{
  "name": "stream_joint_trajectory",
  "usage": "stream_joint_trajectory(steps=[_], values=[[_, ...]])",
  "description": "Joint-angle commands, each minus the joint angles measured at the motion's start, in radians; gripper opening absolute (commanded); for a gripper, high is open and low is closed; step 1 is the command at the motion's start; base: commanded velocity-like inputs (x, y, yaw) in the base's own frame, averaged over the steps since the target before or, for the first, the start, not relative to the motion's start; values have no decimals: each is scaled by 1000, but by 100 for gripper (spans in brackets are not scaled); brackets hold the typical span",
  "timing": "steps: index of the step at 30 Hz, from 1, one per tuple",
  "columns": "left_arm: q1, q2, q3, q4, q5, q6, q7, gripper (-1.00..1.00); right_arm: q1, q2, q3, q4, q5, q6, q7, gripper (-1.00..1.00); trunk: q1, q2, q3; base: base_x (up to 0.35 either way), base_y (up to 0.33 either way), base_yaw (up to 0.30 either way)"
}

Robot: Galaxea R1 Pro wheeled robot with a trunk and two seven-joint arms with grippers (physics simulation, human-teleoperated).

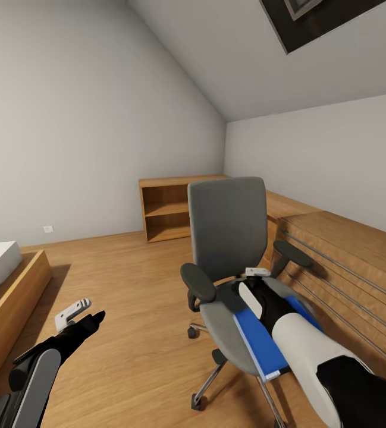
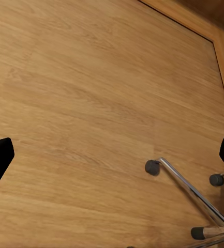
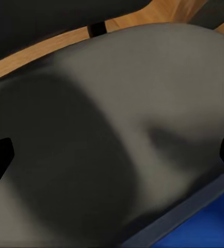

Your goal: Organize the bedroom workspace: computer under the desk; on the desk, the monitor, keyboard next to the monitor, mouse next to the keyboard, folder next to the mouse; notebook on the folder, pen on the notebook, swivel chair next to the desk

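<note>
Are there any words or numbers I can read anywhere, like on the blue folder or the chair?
None: no words, labels, brands or numbers can be read.
The blue folder on the swivel chair: plain cover, no writing seen.
The wall outlet: too small to show any mark.
The dark framed panel on the sloped ceiling: no text.

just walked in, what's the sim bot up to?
It is at the swivel chair, going for the blue folder that lies on the seat. The right pincer hangs open over the seat cushion, beside the folder's edge, with nothing held. The left pincer is open over bare wooden floor, idle.
</note>
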Motion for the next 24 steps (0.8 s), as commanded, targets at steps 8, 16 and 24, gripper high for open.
stream_joint_trajectory(steps=[8, 16, 24], values=[[-1, 0, 0, -1, 11, 3, 9, 100, 69, -26, 6, -149, -14, 71, -8, 100, 0, 0, -1, 0, 0, 0], [-1, 0, 0, -1, 11, 3, 9, 100, 89, -44, 4, -201, -15, 92, -8, 100, 0, 0, -1, 0, 0, 0], [-1, 0, 0, -1, 11, 3, 9, 100, 107, -78, 0, -254, -101, 102, -8, 100, 0, 0, -1, 0, 0, 0]])
